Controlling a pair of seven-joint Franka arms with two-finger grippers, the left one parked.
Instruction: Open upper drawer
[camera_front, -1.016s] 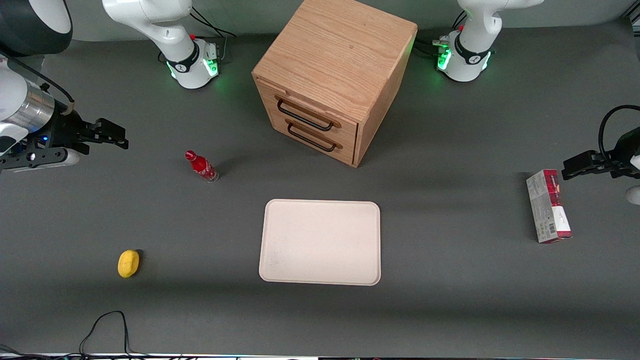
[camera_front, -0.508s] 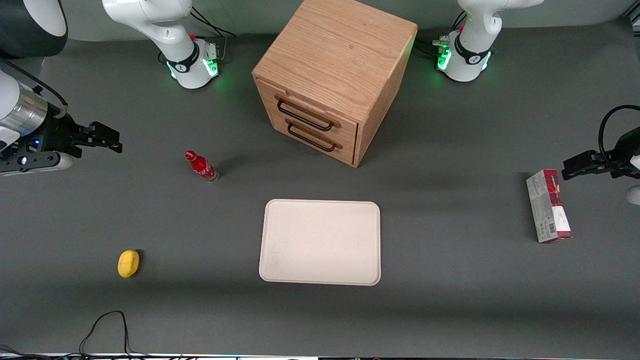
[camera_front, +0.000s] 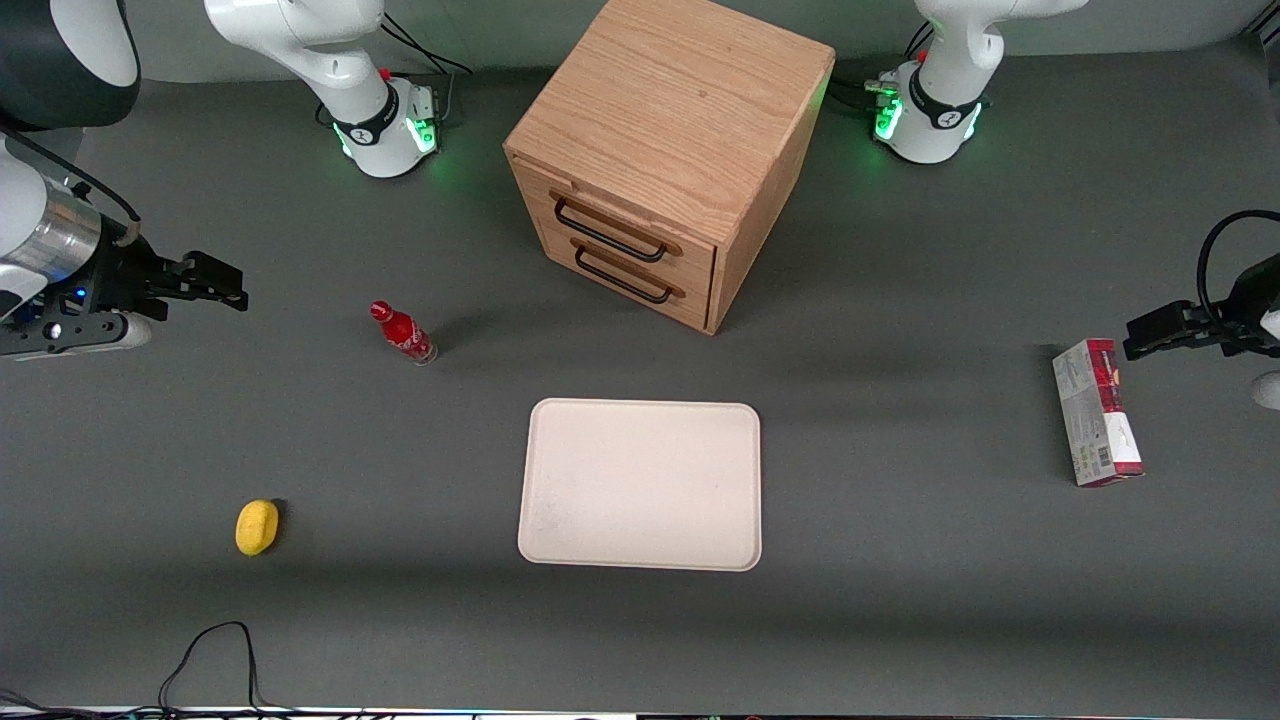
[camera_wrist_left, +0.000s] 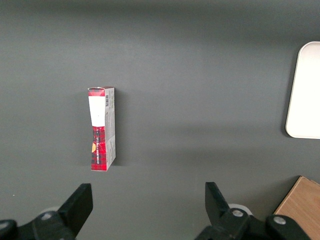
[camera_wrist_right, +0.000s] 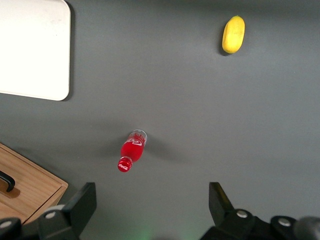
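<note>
The oak cabinet (camera_front: 680, 100) stands in the middle of the table, farther from the camera than the tray. Its upper drawer (camera_front: 640, 222) is shut, with its thin black bar handle (camera_front: 610, 232) above the lower drawer's handle (camera_front: 622, 277). My right gripper (camera_front: 228, 284) hangs open and empty above the table toward the working arm's end, well apart from the cabinet. In the right wrist view the gripper (camera_wrist_right: 152, 207) has its fingers spread wide, and a corner of the cabinet (camera_wrist_right: 30, 185) shows.
A red bottle (camera_front: 403, 333) stands between the gripper and the cabinet; it also shows in the right wrist view (camera_wrist_right: 131, 150). A cream tray (camera_front: 640, 485) lies nearer the camera. A yellow fruit (camera_front: 257, 526) lies near the front. A red-and-white carton (camera_front: 1096, 412) lies toward the parked arm's end.
The right gripper has barely moved. The drawers and the other things have not moved.
</note>
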